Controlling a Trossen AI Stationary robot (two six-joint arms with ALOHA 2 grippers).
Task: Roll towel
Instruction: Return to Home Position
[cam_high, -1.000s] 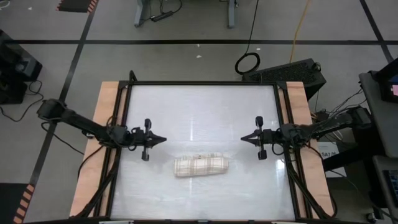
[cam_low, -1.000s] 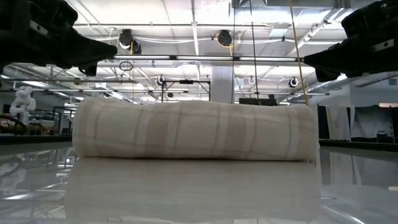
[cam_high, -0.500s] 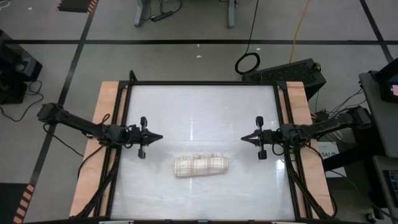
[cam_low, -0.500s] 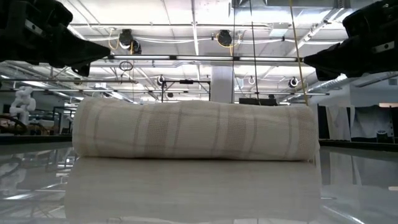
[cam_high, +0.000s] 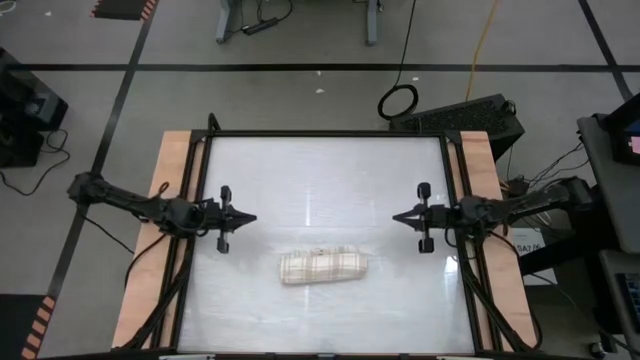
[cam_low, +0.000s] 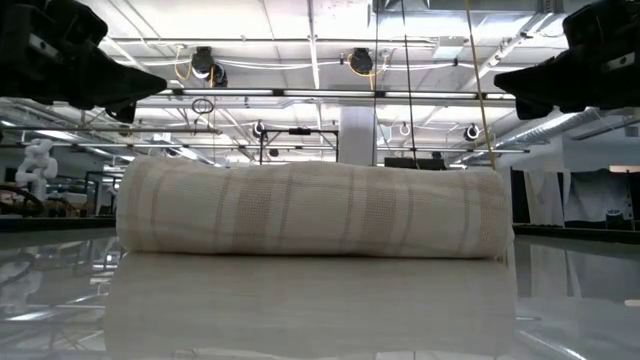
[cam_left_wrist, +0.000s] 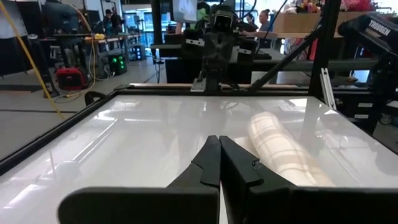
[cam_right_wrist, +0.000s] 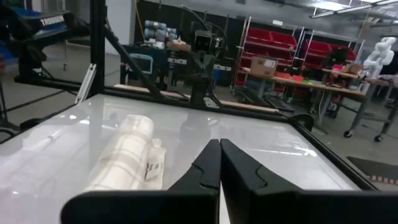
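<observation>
The towel (cam_high: 322, 267), cream with beige plaid, lies rolled into a short cylinder on its side on the glossy white table, near the front middle; it also shows in the low view (cam_low: 310, 208). A small tag (cam_right_wrist: 152, 167) sticks out along its back edge. My left gripper (cam_high: 252, 218) hovers shut at the table's left side, pointing level toward the middle, apart from the roll (cam_left_wrist: 280, 152). My right gripper (cam_high: 394, 216) hovers shut at the right side, facing it, also clear of the roll (cam_right_wrist: 124, 152).
A black frame (cam_high: 325, 133) borders the white table, with wooden strips (cam_high: 165, 180) along both sides. Bare table surface lies behind and in front of the roll. Beyond the table stand benches, racks and cables on the floor.
My left gripper has drawn back toward the table's left edge, staying shut and level. My right gripper has risen slightly. The rolled towel has stayed where it was.
</observation>
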